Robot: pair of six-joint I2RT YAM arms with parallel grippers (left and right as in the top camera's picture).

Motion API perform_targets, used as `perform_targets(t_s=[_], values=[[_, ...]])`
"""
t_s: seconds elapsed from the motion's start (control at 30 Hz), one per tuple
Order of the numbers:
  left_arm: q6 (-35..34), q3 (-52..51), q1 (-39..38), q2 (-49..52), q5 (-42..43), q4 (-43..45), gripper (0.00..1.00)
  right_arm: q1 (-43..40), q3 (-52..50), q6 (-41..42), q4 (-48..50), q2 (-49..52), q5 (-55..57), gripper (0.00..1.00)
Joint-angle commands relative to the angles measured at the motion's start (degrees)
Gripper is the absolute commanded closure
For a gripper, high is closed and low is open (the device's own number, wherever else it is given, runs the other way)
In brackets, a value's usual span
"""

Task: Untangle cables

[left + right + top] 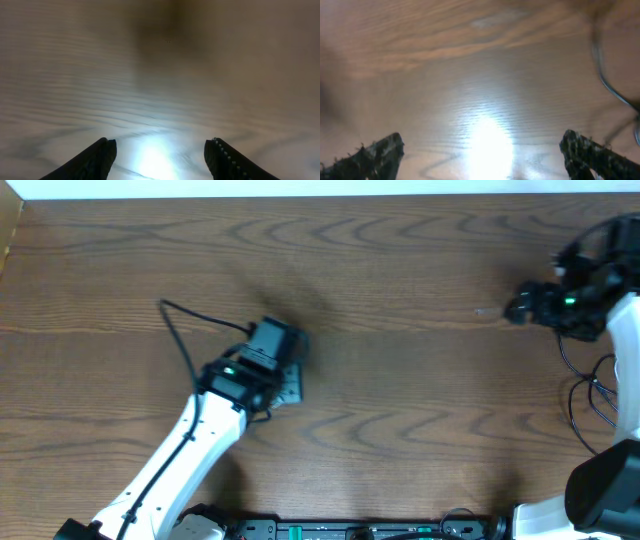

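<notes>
A thin black cable [183,340] lies left of centre, looping from my left gripper back along the top of my left arm. More thin black cables [578,392] loop at the far right beside my right arm, and one strand [606,82] shows in the right wrist view, right of the fingers. My left gripper [292,366] [160,147] stands open over bare wood, with nothing between its fingers. My right gripper [512,309] [482,145] is wide open at the upper right, also over bare wood. A bit of white cable is in view at the far right, beside my right arm.
The wooden table [400,410] fills the overhead view. Its far edge meets a white strip along the top. The arm bases and a black rail [360,530] line the front edge. A faint pale mark [485,312] lies just left of the right gripper.
</notes>
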Motion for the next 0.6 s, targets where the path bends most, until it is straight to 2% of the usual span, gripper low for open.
perform_targets(t_s=[0.0,0.27,0.33,0.37,0.4,0.43,0.57], values=[[-1.55,0.11,7.21,-0.50,-2.12,-0.20,0.37,5.44,-2.69,-4.68,2.25,0.22,-1.07,0.01],[-1.31,0.11,21.42,-0.50,8.11,-2.03,0.33,15.37,-6.67,-4.66,4.63,0.22,0.44,0.01],[-1.31,0.11,23.82,-0.50,9.05,-4.59,0.33,16.94,-7.28,-4.63,3.06,0.22,3.37,0.01],[0.09,0.11,25.46,-0.50,9.01,-8.44,0.27,17.73,-7.52,-4.35,1.66,0.22,5.11,0.01],[1.42,0.11,26.01,-0.50,8.98,-10.64,0.27,17.92,-7.52,-3.67,0.83,0.22,5.22,0.01],[2.16,0.11,26.53,-0.50,8.98,-12.85,0.21,17.99,-7.52,-2.60,-0.09,0.20,5.20,0.01],[5.20,0.11,27.52,-0.52,7.48,-19.67,0.20,17.88,-7.52,1.05,-3.23,-0.57,5.18,0.01]])
